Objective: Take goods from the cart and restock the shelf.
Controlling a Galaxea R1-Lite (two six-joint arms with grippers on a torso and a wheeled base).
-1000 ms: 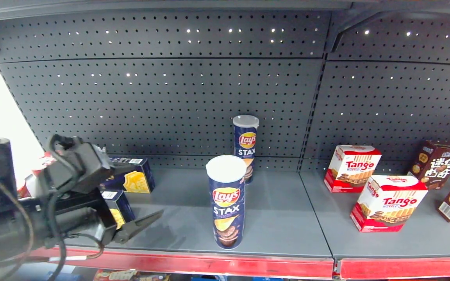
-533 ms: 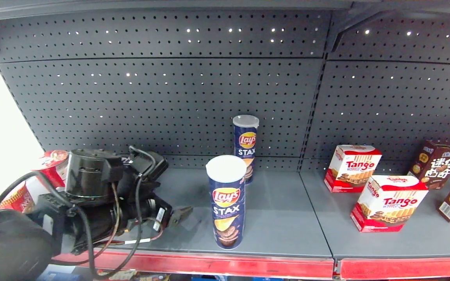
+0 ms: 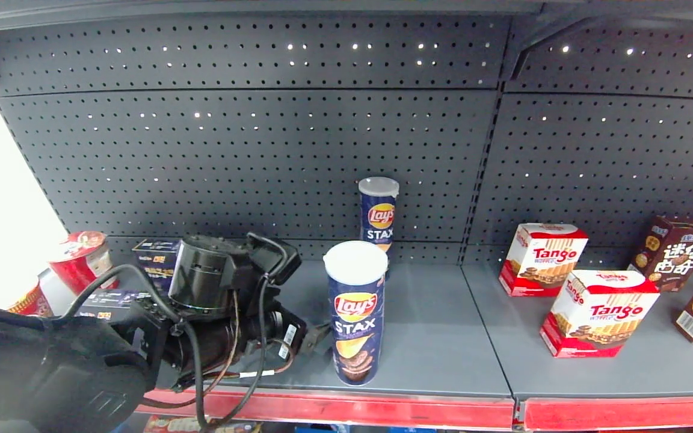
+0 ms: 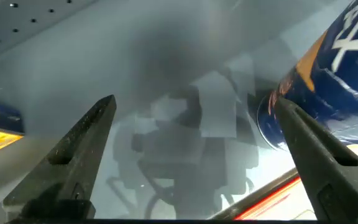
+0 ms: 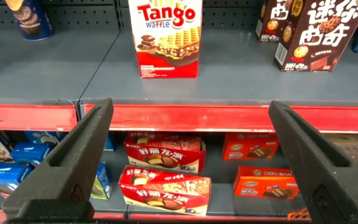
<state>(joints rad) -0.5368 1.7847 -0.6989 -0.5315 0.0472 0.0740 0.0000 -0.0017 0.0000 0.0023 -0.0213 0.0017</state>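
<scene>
1. Right gripper (image 5: 191, 106): jaws wide apart and empty, positioned out in front of the shelf (image 5: 241, 87), facing a waffle box (image 5: 168, 37).
2. Left gripper (image 4: 192, 104): low over the shelf near its red front edge, jaws apart, holding nothing.
3. Front chip can (image 3: 355, 313): upright near the shelf's front edge, just beside one left jaw; contact cannot be determined.
4. Rear chip can (image 3: 378, 222): upright against the perforated back panel, directly behind the front chip can.

A shop: pegboard-backed shelf (image 3: 437, 337), red edge rail (image 3: 382, 412), crisp cans (image 3: 355, 313), wafer boxes (image 3: 599, 313).
</scene>
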